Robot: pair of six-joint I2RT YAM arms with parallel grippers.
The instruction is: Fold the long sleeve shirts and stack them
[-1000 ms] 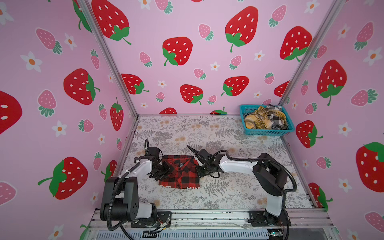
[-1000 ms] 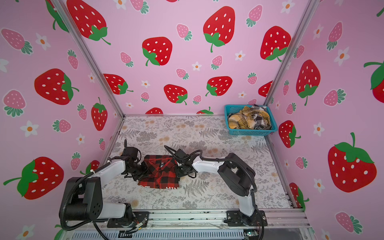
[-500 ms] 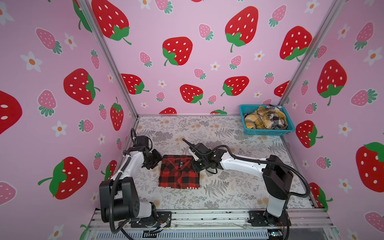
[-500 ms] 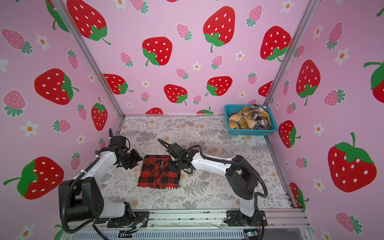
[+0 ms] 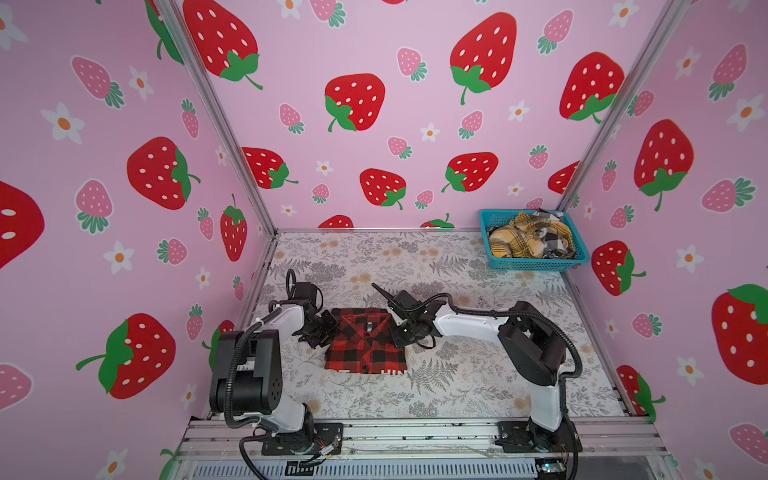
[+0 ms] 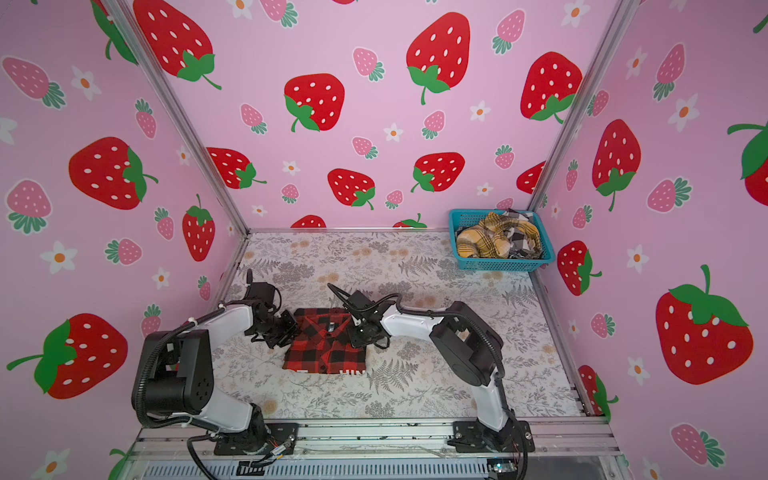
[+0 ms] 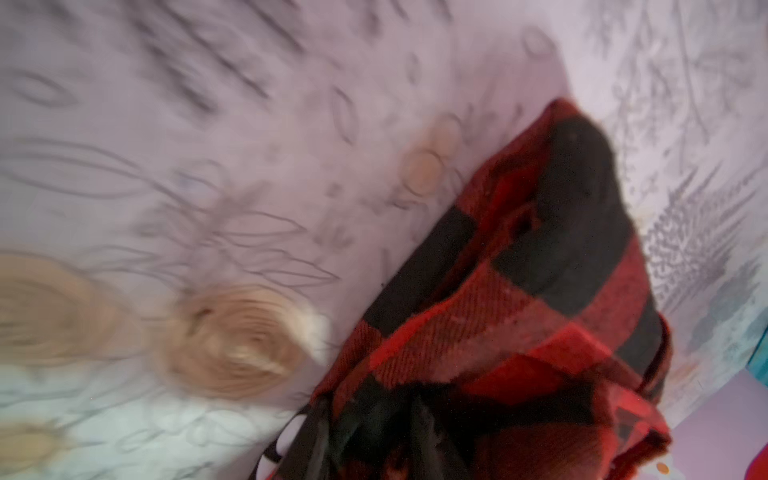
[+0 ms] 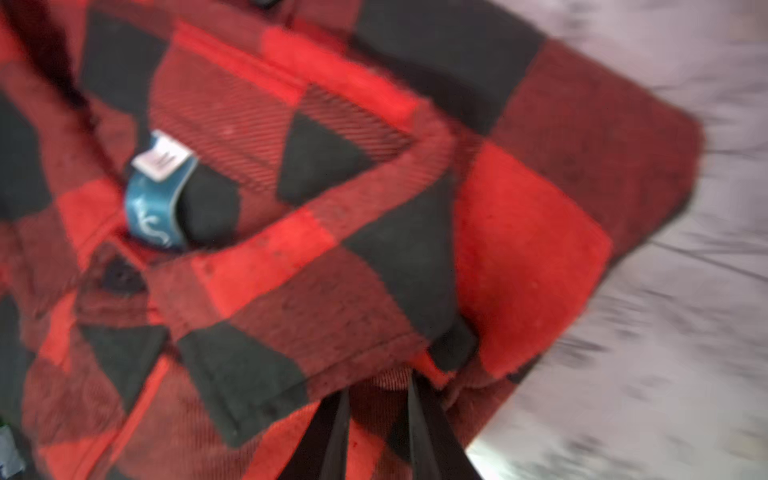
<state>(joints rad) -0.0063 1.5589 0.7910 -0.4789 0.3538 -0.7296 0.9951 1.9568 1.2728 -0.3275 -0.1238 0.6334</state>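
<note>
**Both grippers at the collar end: time to handle the fold with care**

Top views first: red-and-black shirt [image 5: 365, 347] [image 6: 326, 347] lying folded, collar up, toward the front left of the floral table [image 5: 457, 374], white letters [image 5: 392, 372] peeking out at the near hem. Right at its left shoulder edge, left gripper [image 5: 321, 337]; at the right shoulder edge, right gripper [image 5: 400, 336]. Well apart in the far right corner, blue basket [image 5: 536, 264] heaped with more plaid shirts [image 5: 521, 239].

Over to the left wrist: blurry, but red check bunched right up against the dark fingers [image 7: 318, 451]. Impossible to say gripped or just nudged.

Right wrist now: collar and white neck label [image 8: 160, 160] in plain sight, two black fingers [image 8: 336, 436] set close together over the shoulder fold, red cloth showing in the slit. Narrow, yes; pinching or merely resting, cannot tell.

Advice for the step, as a judgement: catch every layer at each corner, not only the top one. Move both sides together and level, keep the edges parallel, go gently with soft flannel. Looks early in the task, with a full basket to go.
</note>
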